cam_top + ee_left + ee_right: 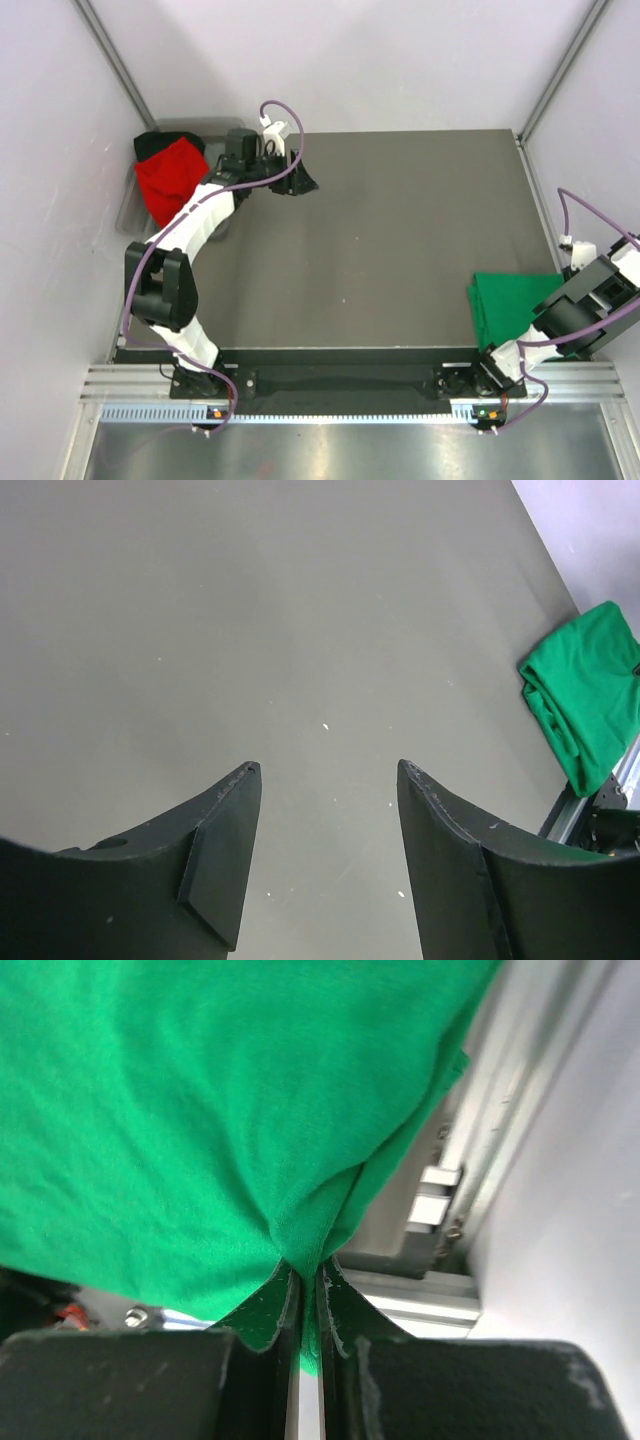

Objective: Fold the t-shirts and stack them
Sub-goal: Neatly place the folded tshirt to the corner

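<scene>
The bright green t-shirt (510, 305) lies folded at the table's near right corner; it also shows in the left wrist view (585, 685) and fills the right wrist view (200, 1100). My right gripper (309, 1268) is shut on a pinch of its edge. The red t-shirt (172, 178) is bunched in the grey bin at the far left, with the black t-shirt (152, 144) behind it. My left gripper (326, 768) is open and empty, held over bare table near the far left (297, 180).
The grey plastic bin (130, 205) stands on the table's far left corner. White walls close in both sides. An aluminium rail (340, 385) runs along the near edge by the arm bases.
</scene>
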